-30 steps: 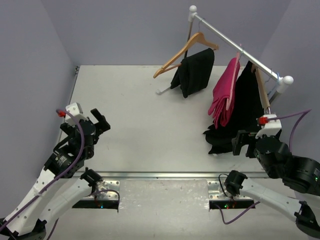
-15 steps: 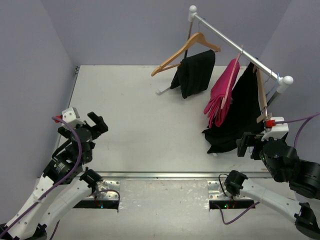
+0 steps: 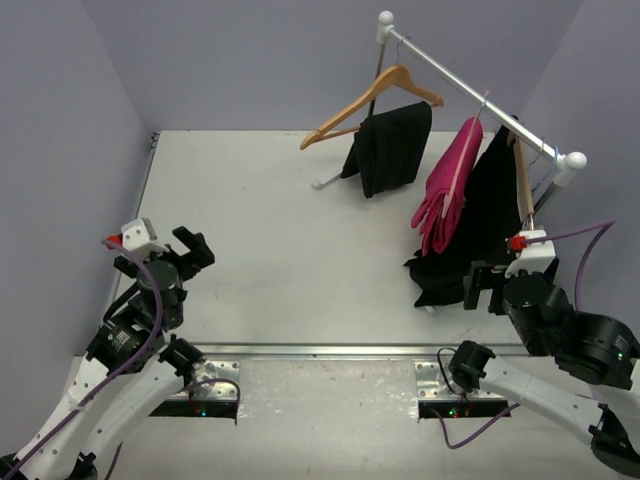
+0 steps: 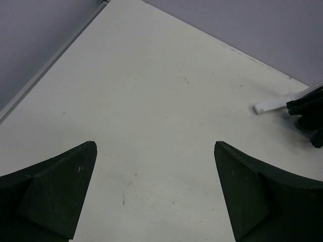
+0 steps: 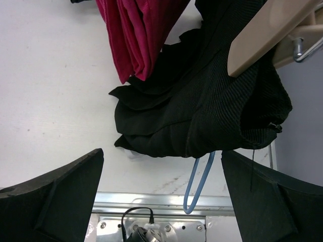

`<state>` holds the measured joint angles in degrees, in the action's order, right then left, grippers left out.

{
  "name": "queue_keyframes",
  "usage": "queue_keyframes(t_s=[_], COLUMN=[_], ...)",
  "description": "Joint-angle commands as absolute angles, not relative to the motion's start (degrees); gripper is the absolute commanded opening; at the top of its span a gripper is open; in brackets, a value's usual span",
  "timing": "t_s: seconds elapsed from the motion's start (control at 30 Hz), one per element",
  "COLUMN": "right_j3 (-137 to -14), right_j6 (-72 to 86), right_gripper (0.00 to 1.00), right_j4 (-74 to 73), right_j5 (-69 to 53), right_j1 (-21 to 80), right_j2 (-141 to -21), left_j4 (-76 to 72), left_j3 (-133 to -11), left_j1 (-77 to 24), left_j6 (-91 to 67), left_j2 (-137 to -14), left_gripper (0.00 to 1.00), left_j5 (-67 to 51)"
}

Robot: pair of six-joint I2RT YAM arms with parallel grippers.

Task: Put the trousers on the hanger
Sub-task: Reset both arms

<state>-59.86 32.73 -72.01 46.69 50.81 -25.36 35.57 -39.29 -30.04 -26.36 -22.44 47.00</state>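
Observation:
The black trousers (image 3: pixel 392 146) hang folded over the lower bar of the tan wooden hanger (image 3: pixel 368 100), whose hook is on the silver rail at the back right. Their lower edge shows at the right edge of the left wrist view (image 4: pixel 309 108). My left gripper (image 3: pixel 197 250) is open and empty over bare table at the near left, far from the rack (image 4: pixel 155 151). My right gripper (image 3: pixel 484 288) is open and empty, just in front of the other black garment at the right (image 5: pixel 162 156).
The rail (image 3: pixel 470 92) also holds a magenta-pink garment (image 3: pixel 450 185) and a black garment (image 3: pixel 480 225) on a flat wooden hanger (image 5: pixel 262 35). A blue wire hanger loop (image 5: pixel 199 184) hangs below that garment. The rack's white foot (image 4: pixel 280 103) rests on the table.

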Motion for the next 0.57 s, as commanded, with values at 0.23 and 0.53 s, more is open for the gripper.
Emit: queue_keyframes(t_s=[0.23, 0.53], right_j3=[-56.3, -54.3], right_j6=[32.7, 31.6], right_gripper=[0.99, 0.99], right_j4=[-69.5, -66.8], right_j5=[50.4, 48.8], right_j1=[50.8, 50.9], right_j2=[-23.3, -20.9], left_j4=[30.5, 30.7], left_j3=[-37.8, -37.7], left_j1=[-29.0, -29.0], left_j6=[-23.2, -23.6], left_j2=[-21.6, -19.9], left_gripper=[1.00, 1.00], left_j5=[43.2, 42.9])
